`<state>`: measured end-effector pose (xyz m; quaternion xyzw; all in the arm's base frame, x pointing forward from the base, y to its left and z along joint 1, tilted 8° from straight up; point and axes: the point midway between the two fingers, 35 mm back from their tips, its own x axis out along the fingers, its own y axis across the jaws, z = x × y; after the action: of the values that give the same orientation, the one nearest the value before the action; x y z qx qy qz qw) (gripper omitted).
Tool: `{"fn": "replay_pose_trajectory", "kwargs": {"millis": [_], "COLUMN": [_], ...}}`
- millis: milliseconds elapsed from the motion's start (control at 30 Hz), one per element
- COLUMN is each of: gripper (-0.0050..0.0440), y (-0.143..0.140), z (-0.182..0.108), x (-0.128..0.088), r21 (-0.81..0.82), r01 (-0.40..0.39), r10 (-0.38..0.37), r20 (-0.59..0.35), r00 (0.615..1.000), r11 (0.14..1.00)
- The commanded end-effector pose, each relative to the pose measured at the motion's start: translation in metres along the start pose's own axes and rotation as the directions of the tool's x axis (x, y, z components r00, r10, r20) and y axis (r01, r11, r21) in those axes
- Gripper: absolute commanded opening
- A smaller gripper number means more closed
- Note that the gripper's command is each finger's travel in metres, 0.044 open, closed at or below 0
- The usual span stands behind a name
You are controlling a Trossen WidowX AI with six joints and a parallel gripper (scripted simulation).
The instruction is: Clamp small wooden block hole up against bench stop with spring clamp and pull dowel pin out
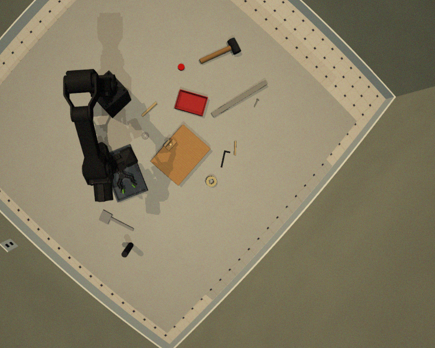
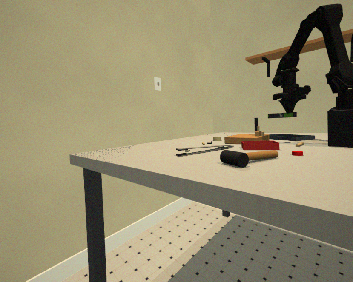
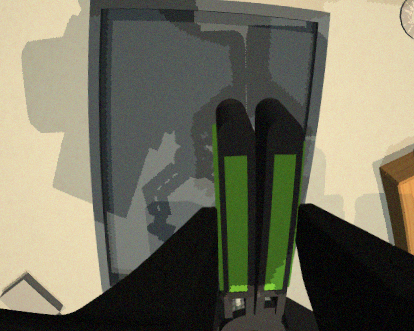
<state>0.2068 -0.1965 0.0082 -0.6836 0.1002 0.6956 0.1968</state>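
Observation:
My gripper (image 1: 123, 175) (image 2: 288, 108) (image 3: 256, 220) is shut on the spring clamp (image 1: 127, 182) (image 2: 282, 115) (image 3: 238, 214), a black clamp with green pads. It holds the clamp level in the air, well above the shallow grey tray (image 1: 140, 188) (image 2: 291, 136) (image 3: 101, 120). The orange board (image 1: 186, 158) (image 2: 236, 137) (image 3: 413, 202) lies to the right of the tray. The small wooden block (image 1: 171, 142) (image 2: 258, 133) sits at the board's far-left edge with its dowel pin upright; I cannot make out the stop beside it clearly.
A red tray (image 1: 190, 102), a hammer (image 1: 219, 51), a grey bar (image 1: 239, 98) and a red disc (image 1: 181, 66) lie beyond the board. A hex key (image 1: 223, 158) and a ring (image 1: 211, 180) lie to its right. A scraper (image 1: 109, 217) and a black cylinder (image 1: 127, 249) lie below the tray.

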Motion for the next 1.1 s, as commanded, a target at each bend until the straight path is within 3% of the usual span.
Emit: {"fn": "replay_pose_trajectory", "kwargs": {"millis": [0, 1067], "gripper": [0.0, 0.0], "y": [-0.002, -0.016], "z": [-0.003, -0.01], "x": [-0.002, -0.003], "r21": [-0.036, -0.265], "r01": [-0.006, -0.011], "r10": [0.006, 0.009], "r20": [-0.006, -0.006], "r00": [1.0, 1.0], "r11": [0.999, 0.964]}}
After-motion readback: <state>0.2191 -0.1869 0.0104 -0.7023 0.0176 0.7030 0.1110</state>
